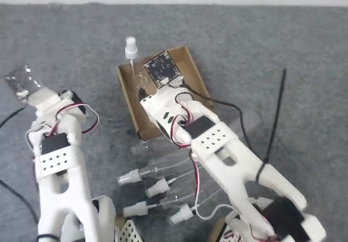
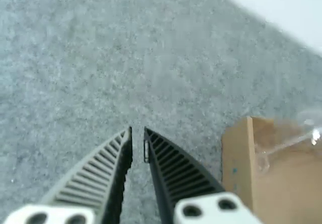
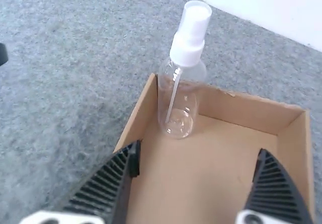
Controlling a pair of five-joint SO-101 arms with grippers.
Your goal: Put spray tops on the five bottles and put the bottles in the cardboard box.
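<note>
- Grey, felt-like covering lies over the whole table [image 1: 283, 46].
- My left gripper [image 2: 137, 133] hangs over bare grey surface at the far left, well apart from the bottles. Its two ribbed fingers are drawn almost together with only a sliver between the tips, and there is nothing in them.
- Four clear bottles [image 1: 163, 185] lie on their sides on the table between my two arms, just in front of the box. Each has a white spray top lying loose beside it, and the tops point towards my left arm. My right arm crosses over their bodies, so parts of them are hidden.
- The cardboard box [image 1: 191, 76] sits open-topped at the middle of the table, its near side under my right arm.
- One capped bottle [image 3: 180, 95] stands upright inside the box, tucked into the far corner on my left arm's side and touching the box wall. Its white spray top [image 3: 191, 27] rises above the rim.
- My right gripper [image 3: 197, 156] hovers over the box with its fingers spread wide, holding nothing. The standing bottle is beyond the fingertips, apart from them.
</note>
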